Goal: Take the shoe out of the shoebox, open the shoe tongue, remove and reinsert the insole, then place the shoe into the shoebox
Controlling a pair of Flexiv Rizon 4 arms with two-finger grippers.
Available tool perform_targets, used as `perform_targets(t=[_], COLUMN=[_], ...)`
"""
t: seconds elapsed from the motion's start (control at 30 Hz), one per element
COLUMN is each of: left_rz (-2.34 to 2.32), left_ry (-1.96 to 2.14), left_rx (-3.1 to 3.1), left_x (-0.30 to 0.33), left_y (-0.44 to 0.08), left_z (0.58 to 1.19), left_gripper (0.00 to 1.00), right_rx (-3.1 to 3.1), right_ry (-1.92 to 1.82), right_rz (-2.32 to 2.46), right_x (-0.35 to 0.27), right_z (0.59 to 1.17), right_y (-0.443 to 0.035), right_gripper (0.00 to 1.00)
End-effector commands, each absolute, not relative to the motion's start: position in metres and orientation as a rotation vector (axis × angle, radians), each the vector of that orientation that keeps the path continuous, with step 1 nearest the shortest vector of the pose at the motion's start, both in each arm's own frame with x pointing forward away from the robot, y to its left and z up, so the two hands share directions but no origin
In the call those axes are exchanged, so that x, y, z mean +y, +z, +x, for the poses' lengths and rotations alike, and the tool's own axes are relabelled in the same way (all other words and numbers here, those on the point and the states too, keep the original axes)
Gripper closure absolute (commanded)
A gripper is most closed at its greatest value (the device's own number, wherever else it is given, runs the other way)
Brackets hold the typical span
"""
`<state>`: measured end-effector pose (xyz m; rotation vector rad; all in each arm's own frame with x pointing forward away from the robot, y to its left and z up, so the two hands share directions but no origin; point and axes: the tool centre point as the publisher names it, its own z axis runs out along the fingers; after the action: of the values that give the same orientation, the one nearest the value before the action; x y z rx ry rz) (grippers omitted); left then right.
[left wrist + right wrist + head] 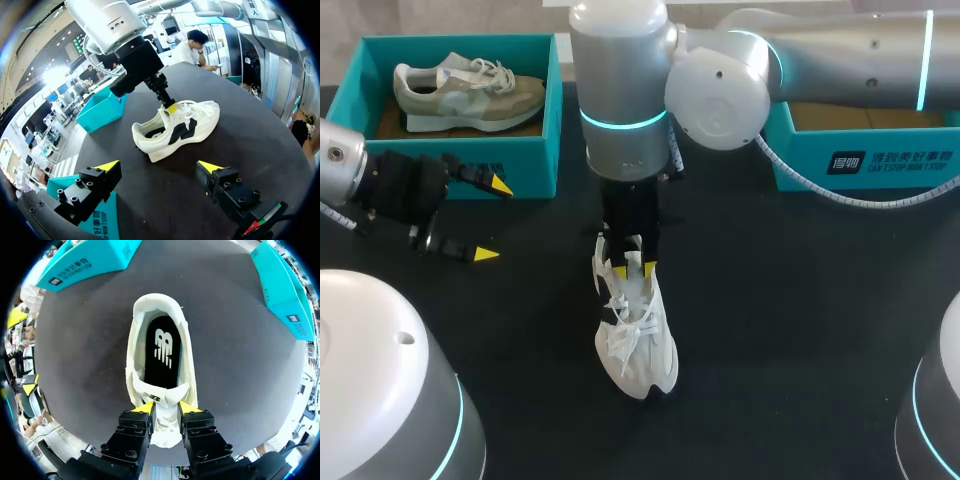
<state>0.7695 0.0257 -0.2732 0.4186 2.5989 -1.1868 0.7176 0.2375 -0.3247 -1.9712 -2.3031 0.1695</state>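
Two teal boxes were counted: the left shoebox (535, 160) at upper left, the right shoebox (800, 160) at upper right. Two shoes were seen: the olive shoe (470, 95) laid in the left shoebox and the white shoe (640, 345) at centre. The right gripper (634, 268) was clamped on the white shoe's tongue (164, 412). The left gripper (492, 220) was held with fingers apart at mid-left. Everything was borne by a black table (800, 330).

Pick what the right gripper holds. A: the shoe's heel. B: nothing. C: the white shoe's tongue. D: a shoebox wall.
C: in the right wrist view the right gripper pinches the white shoe's tongue from both sides, with the black insole showing ahead of it.
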Motion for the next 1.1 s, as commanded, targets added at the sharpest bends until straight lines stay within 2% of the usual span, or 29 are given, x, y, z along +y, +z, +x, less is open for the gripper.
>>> perform_targets(t=[0.03, 0.17, 0.37, 0.63, 0.67, 0.7, 0.73, 1.1], left_rz=[0.420, 0.420, 0.420, 0.420, 0.420, 0.420, 0.420, 0.420], left_ry=[-1.184, -1.184, -1.184, -1.184, -1.184, -1.184, -1.184, -1.184], left_rx=[2.602, 2.602, 2.602, 2.602, 2.602, 2.602, 2.602, 2.602], left_x=[0.026, 0.026, 0.026, 0.026, 0.026, 0.026, 0.026, 0.026], left_y=[-0.273, -0.273, -0.273, -0.273, -0.273, -0.273, -0.273, -0.273], left_z=[0.769, 0.769, 0.769, 0.769, 0.769, 0.769, 0.769, 0.769], left_gripper=[0.00, 0.00, 0.00, 0.00, 0.00, 0.00, 0.00, 0.00], right_rx=[-2.323, -2.346, -2.357, -2.590, -2.717, -2.875, -2.963, -2.963], right_ry=[0.150, 0.144, 0.137, 0.073, 0.043, 0.017, 0.004, 0.004], right_rz=[-2.002, -1.988, -1.929, -1.773, -1.658, -1.497, -1.424, -1.424], right_x=[0.236, 0.237, 0.242, 0.232, 0.234, 0.239, 0.240, 0.240], right_z=[0.716, 0.722, 0.730, 0.733, 0.736, 0.739, 0.741, 0.741], right_y=[-0.310, -0.313, -0.330, -0.309, -0.304, -0.298, -0.292, -0.292], right_gripper=[0.74, 0.80, 0.80, 0.66, 0.64, 0.55, 0.00, 0.00])
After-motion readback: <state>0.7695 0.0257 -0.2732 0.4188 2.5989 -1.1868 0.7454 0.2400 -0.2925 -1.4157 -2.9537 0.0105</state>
